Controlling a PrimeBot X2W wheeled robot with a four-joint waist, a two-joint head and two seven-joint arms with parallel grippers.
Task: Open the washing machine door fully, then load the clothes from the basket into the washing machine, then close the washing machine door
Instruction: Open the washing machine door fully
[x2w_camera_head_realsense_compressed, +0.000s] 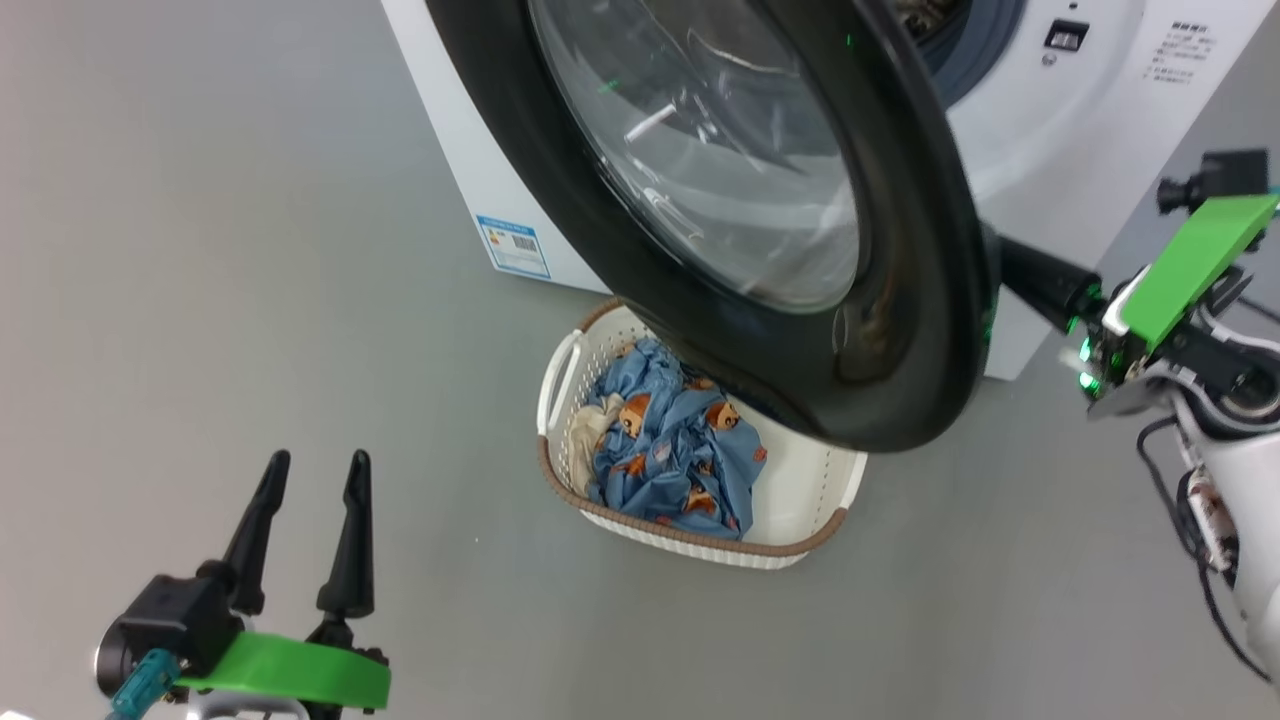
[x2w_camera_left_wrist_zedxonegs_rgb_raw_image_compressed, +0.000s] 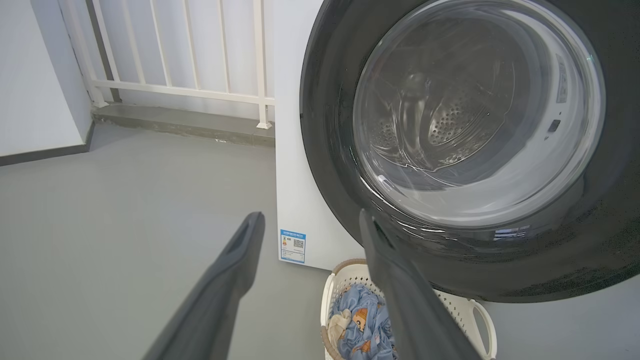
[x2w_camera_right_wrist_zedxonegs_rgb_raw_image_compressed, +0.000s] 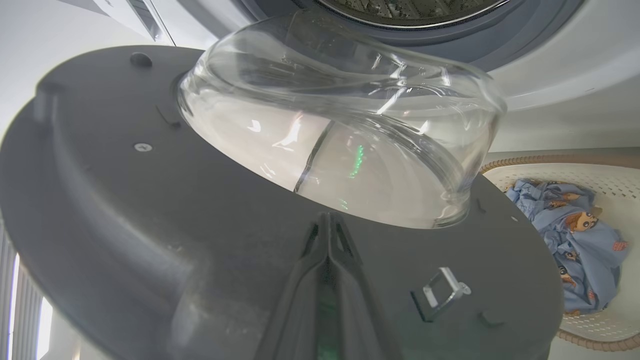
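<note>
The washing machine (x2w_camera_head_realsense_compressed: 1050, 120) stands at the back with its door (x2w_camera_head_realsense_compressed: 900, 300) swung partway out over the basket (x2w_camera_head_realsense_compressed: 690, 540). The clothes (x2w_camera_head_realsense_compressed: 670, 440), blue with bears plus a cream piece (x2w_camera_head_realsense_compressed: 585, 425), lie in the basket. My right gripper (x2w_camera_head_realsense_compressed: 1005, 262) reaches behind the door's free edge. In the right wrist view it (x2w_camera_right_wrist_zedxonegs_rgb_raw_image_compressed: 327, 220) is shut, with nothing between its fingers. Its tips rest against the door's grey inner face (x2w_camera_right_wrist_zedxonegs_rgb_raw_image_compressed: 150, 200), just below the glass bowl (x2w_camera_right_wrist_zedxonegs_rgb_raw_image_compressed: 340, 125). My left gripper (x2w_camera_head_realsense_compressed: 315, 470) hangs open over the floor, left of the basket (x2w_camera_left_wrist_zedxonegs_rgb_raw_image_compressed: 480, 320).
A blue sticker (x2w_camera_head_realsense_compressed: 513, 246) marks the machine's lower corner. A white railing (x2w_camera_left_wrist_zedxonegs_rgb_raw_image_compressed: 175, 50) on a low ledge and a wall close off the far left. The door's metal latch (x2w_camera_right_wrist_zedxonegs_rgb_raw_image_compressed: 442, 295) sticks out near my right fingers. Grey floor (x2w_camera_head_realsense_compressed: 200, 300) spreads left of the machine.
</note>
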